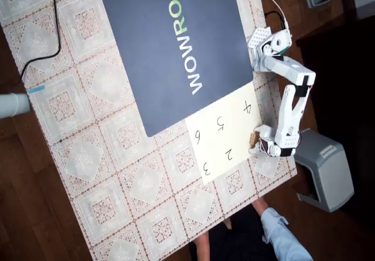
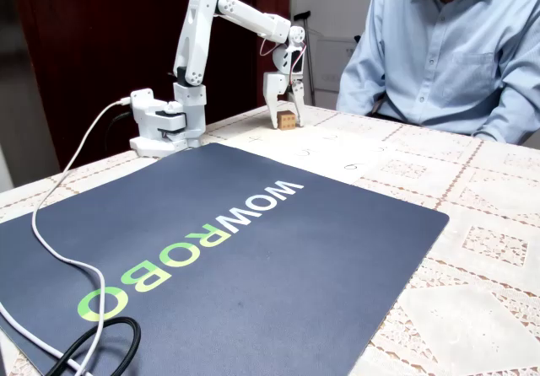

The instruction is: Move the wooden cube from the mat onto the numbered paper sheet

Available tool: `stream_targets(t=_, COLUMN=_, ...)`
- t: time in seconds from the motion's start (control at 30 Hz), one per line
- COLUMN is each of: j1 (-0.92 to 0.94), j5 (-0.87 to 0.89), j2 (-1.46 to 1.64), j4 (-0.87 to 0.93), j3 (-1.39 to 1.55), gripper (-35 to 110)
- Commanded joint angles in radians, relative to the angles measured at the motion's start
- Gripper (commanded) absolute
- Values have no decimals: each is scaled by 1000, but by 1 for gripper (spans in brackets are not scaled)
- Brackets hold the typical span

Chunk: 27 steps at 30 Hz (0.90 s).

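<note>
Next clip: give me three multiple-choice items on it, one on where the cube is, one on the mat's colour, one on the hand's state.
1. Where is the cube?
A. mid-mat
B. at the paper sheet's edge, between the fingers
C. on the floor

2. What colour is the mat?
A. dark navy
B. red
C. yellow

3. How is the hand?
A. raised high and empty
B. flat on the mat
C. lowered, fingers either side of the cube

Answers: 1 B, the overhead view shows the cube by the sheet's edge under the hand. 2 A, both views show navy with white and green lettering. 3 C, the fixed view shows the fingers flanking the cube.
</note>
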Motion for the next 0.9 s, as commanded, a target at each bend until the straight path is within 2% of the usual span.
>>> stream_targets(t=0.0, j1=6, j5=25, j2=49, j4=3, j3=3, gripper=38)
stream_targets(t=0.2, j1=12, j5=63, j2=64, j4=-9, j3=-26, gripper=42)
stream_targets(t=0.37, j1=21, j5=21, j2=181, j4=3, j3=-58, gripper=41)
stream_targets(t=0.73, j1=164, j5=-51, j2=453, j4=245, j3=-161, gripper=39)
stream_targets(t=0.87, j1=304, j5=-91, j2=597, j4=282, j3=-69, gripper=34)
